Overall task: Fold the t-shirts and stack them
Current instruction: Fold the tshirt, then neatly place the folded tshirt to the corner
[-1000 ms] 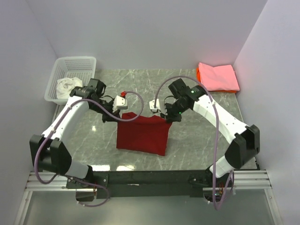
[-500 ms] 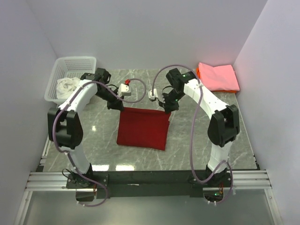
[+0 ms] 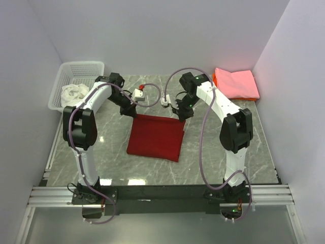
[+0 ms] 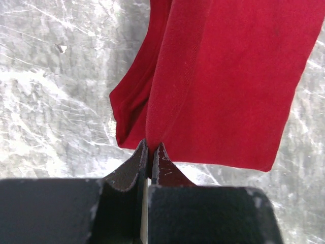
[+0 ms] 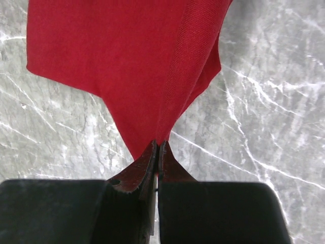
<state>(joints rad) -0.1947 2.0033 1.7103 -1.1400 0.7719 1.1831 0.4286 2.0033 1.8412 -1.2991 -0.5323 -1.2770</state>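
Stretching between pale lilac walls [image 3: 152, 35], grey veined marble tabletop [image 3: 223, 147] carrying a deep red soft cloth t-shirt [image 3: 155, 138] at its middle, lying as a rough rectangle. Pinching that shirt's far edge at both corners: left gripper [image 3: 133, 114] closed tight on the far left corner, right gripper [image 3: 181, 118] closed tight on the far right corner, with cloth bunching into the fingertips in both wrist views. Trailing from the pincers toward the arm bases, long axis running left to right, near hem resting on the marble. Probably calling next for letting go of the far edge, with both arms equally close.

Lying well apart at the far right: a folded pink cloth shirt [image 3: 236, 83] on an orange cloth shirt [image 3: 215, 80]. Sitting at the far left: a white plastic lattice basket [image 3: 71, 68] holding a crumpled white cloth shirt [image 3: 73, 93]. Seeing nothing lying across the shirt.
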